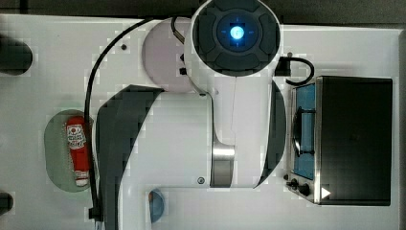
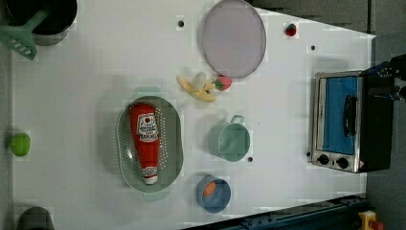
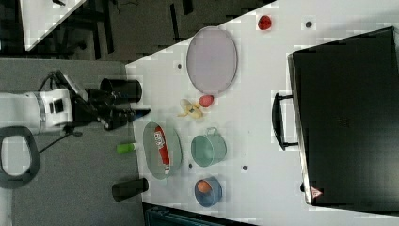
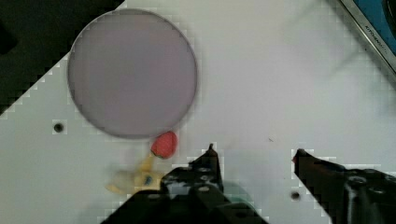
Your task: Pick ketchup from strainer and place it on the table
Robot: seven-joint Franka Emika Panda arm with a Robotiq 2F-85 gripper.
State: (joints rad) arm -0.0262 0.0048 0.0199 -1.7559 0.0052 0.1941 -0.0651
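While the white table [image 2: 95, 72] spreads wide and bare toward the left view's left, a toaster oven [image 2: 347, 120] stands at the left view's right edge. Between them, the pale green strainer [image 2: 170, 143] lies well in from every table edge, its long axis running up-down in the left view. Inside it, the ketchup [image 2: 146, 141] lies flat along that same axis, white cap toward the left view's bottom. A green cup [image 2: 232, 141] sits near the strainer's right. In the wrist view, the gripper [image 4: 254, 156] hangs above the table with fingers spread, grasping nothing.
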